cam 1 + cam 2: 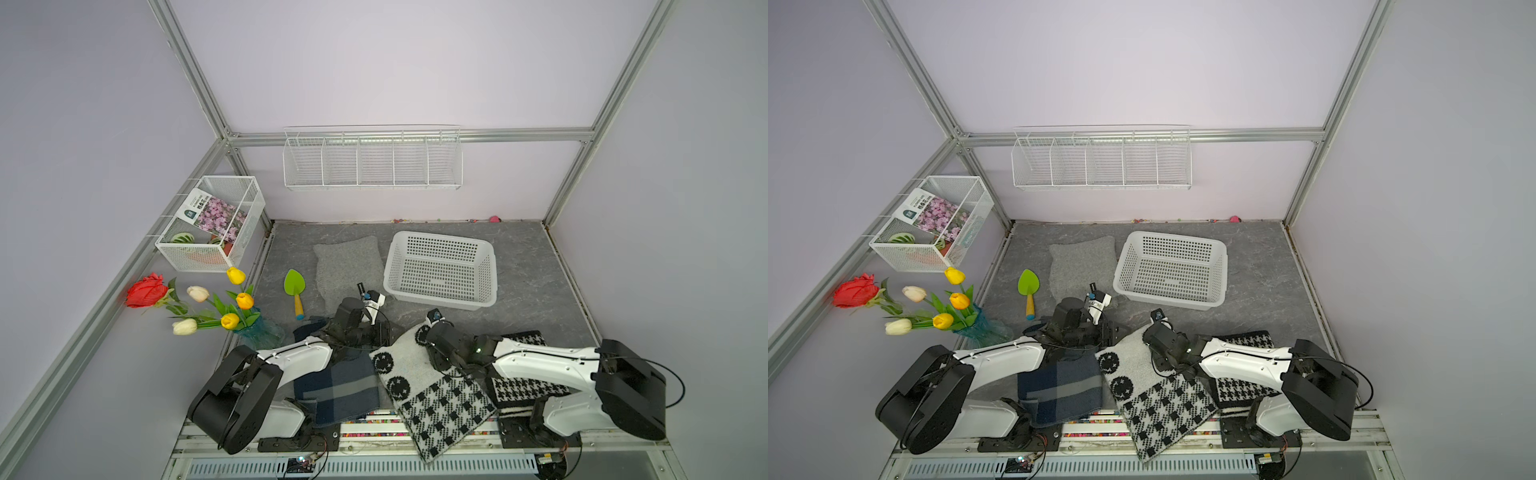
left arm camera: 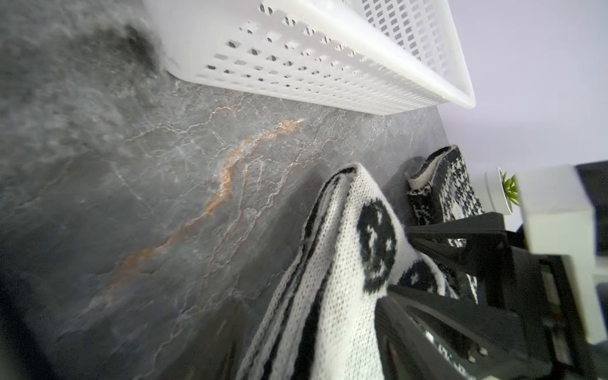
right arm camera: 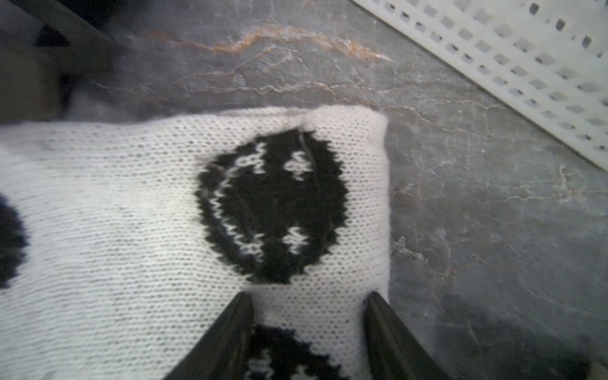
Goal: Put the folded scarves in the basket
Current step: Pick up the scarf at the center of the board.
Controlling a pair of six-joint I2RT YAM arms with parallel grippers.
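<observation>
Now both hands at the scarf's end nearest the basket (image 1: 440, 237).
Right hand (image 3: 309, 332) is open over the smiley scarf (image 1: 419, 374), presumably for lifting; left hand (image 2: 408, 263) straddles its edge, grip unclear.

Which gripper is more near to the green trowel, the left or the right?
The left. The left gripper is at the smiley scarf's edge nearer the green trowel; the right gripper is at the scarf's corner beyond it, toward the basket.

Green trowel (image 1: 294, 289) beside grey cloth (image 1: 348, 266); tulips (image 1: 232, 305) in vase.
</observation>
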